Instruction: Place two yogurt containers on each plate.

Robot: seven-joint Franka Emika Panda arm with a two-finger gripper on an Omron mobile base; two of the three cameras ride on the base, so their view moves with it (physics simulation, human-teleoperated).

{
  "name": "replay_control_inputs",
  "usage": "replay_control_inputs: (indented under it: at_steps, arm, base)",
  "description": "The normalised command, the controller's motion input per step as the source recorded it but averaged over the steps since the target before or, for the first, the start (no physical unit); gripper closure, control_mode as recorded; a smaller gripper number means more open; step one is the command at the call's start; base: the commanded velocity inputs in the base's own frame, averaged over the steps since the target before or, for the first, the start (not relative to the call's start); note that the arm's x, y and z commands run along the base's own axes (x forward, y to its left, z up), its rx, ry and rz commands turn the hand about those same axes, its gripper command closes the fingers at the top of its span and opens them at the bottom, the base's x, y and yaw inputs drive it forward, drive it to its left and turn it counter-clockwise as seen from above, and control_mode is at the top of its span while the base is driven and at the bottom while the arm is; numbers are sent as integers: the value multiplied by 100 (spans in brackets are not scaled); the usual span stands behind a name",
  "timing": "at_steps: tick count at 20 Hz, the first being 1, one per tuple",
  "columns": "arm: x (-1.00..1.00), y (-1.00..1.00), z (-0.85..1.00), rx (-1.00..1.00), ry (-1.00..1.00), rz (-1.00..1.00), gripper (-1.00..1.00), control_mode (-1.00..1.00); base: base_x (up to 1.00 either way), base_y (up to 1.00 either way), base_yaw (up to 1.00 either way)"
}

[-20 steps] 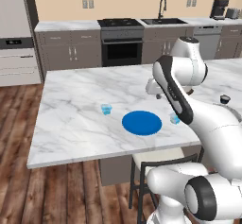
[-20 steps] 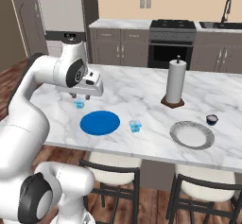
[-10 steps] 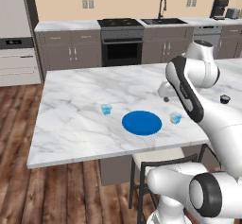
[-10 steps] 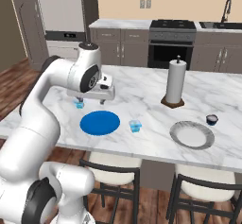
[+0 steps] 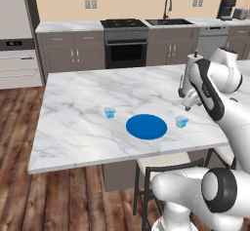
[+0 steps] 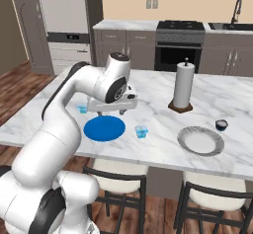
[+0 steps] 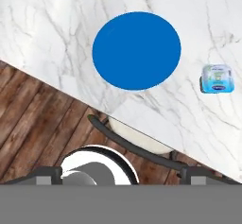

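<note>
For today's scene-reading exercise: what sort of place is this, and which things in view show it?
A home kitchen, rendered: a stove with oven, a sink with tap, and a marble island counter holding a blue plate and paper towel roll.

base views: behind, flanking | hand view: overhead | shared: blue plate [image 5: 146, 126]

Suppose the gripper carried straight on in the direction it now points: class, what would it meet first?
Probably the blue plate. The hand view looks down the open gripper with that plate near the middle and nothing in between. The pale yogurt cup sits off to one side. Exact depth is unclear.
</note>
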Motion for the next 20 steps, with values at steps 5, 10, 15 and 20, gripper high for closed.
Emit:
replay_control_inputs:
  at_steps: [5, 10, 15, 20]
  arm:
    - [7, -47, -24, 0, 0, 22, -100, -100]
    - [17, -30, -27, 0, 0, 11, -100, -100]
    - [20, -20, -33, -1, -3, 3, -100, -100]
    - [29, -5, -40, -1, -1, 0, -100, -100]
  base:
    - [0, 0, 0]
    - [0, 0, 0]
    - [0, 0, 0]
    - [0, 0, 0]
